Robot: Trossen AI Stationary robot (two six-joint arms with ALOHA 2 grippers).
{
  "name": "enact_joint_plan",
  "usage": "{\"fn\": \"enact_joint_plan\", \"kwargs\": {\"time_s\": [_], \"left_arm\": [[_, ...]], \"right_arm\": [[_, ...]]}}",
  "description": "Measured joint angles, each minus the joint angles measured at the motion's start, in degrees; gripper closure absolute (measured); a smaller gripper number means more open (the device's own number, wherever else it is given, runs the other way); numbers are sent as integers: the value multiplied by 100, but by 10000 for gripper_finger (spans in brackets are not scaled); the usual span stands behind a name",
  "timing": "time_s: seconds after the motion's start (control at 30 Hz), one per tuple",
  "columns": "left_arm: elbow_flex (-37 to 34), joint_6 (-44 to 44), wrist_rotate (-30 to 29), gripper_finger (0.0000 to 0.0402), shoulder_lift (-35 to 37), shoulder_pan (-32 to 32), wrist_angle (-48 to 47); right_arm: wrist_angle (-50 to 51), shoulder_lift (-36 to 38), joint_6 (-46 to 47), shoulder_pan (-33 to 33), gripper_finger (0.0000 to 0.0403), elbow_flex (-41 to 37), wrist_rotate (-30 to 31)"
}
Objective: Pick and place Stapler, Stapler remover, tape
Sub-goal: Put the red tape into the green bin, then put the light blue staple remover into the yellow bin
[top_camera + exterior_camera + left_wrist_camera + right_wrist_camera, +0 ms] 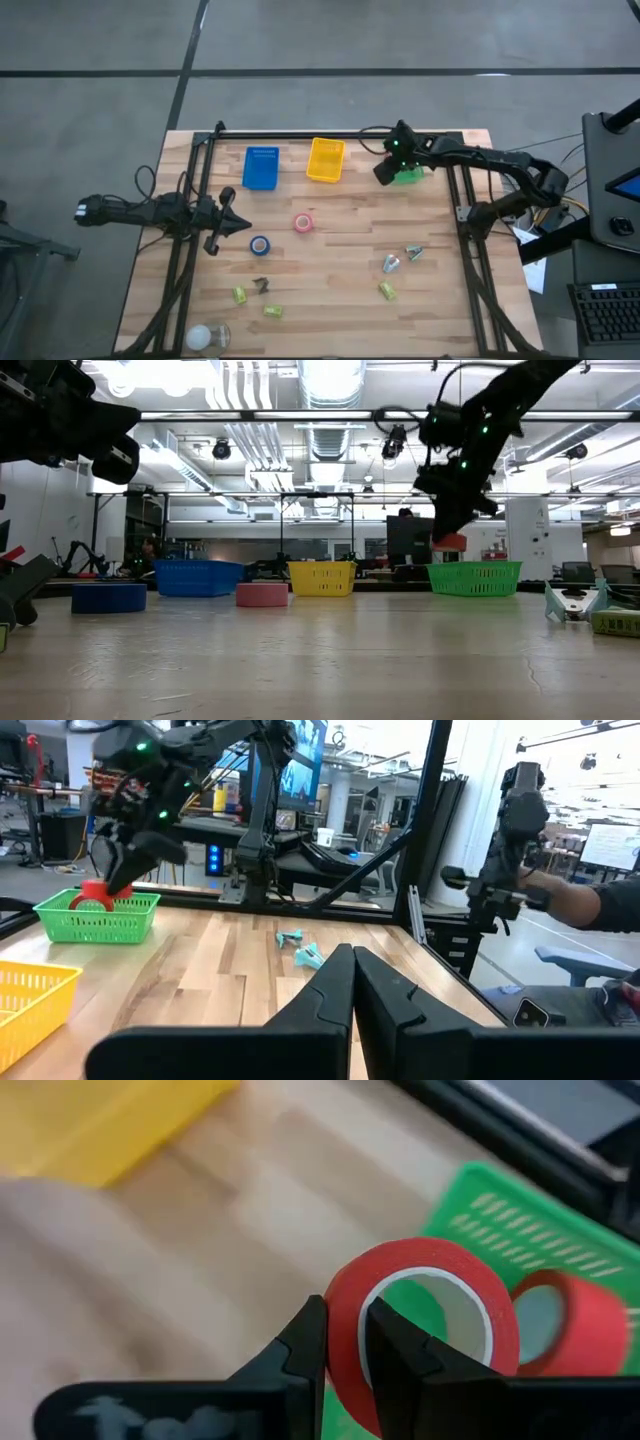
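**Red tape held over the green basket**

From above, the right gripper (pixel 388 170) hides its load. Its wrist view shows its fingers pinching one red tape roll (pixel 420 1330) over the green basket (pixel 540 1250), a second red roll (pixel 575 1325) inside. A pink roll (pixel 304 223) and a blue roll (pixel 260 245) lie mid-table. The left gripper (pixel 240 224) rests closed, empty.

Red tape roll (pixel 420 1320) upright over green basket (pixel 560 1245), pinched at its wall

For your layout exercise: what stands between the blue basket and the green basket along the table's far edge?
The yellow basket stands between the blue basket and the green basket, seen in the high view.
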State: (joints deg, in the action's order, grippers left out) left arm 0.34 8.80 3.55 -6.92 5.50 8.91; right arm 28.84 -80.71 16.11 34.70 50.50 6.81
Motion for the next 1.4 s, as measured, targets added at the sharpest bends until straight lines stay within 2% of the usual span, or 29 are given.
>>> {"fn": "enact_joint_plan", "kwargs": {"time_s": [0.4,0.77,1.1,1.4], "left_arm": [[0,0,-1,392,0,1,0],[0,0,0,392,0,0,0],[0,0,0,392,0,1,-2],[0,0,0,392,0,0,-2]], "right_arm": [[-267,-625,-266,616,349,22,86],[-542,-789,-331,655,292,48,376],[-549,-478,-454,640,222,48,368],[-547,172,-410,181,202,48,302]]}}
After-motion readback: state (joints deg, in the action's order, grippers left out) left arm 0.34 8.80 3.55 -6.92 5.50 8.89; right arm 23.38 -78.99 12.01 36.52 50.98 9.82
